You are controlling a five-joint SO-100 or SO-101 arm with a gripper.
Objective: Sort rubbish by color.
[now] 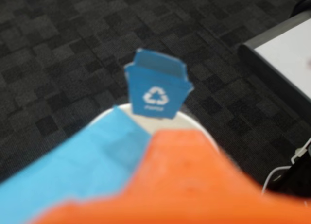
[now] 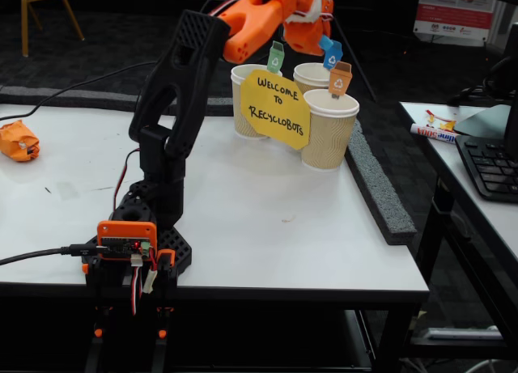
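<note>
**One blue wad at the blue-tagged cup**

One light blue wad (image 1: 87,161) sits pinched in my gripper (image 1: 146,151), fingers pressed on it, directly above the middle paper cup (image 2: 312,75) with the blue recycling tag (image 1: 156,84). Step, I judge: drop-off. Next move calls for spreading the fingers. Orange wad (image 2: 18,140) lies far left on the table (image 2: 283,227); green wad unseen.

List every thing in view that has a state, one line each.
Claw: raised over the cups, holding light blue paper.
Light blue wad: in the claw, above a cup.
Orange wad: lying on the table at the far left of the fixed view.
Three paper cups: upright, each with a recycling tag.
Blue tag: upright on a cup rim.
Yellow sign: fixed to the cup fronts.
</note>
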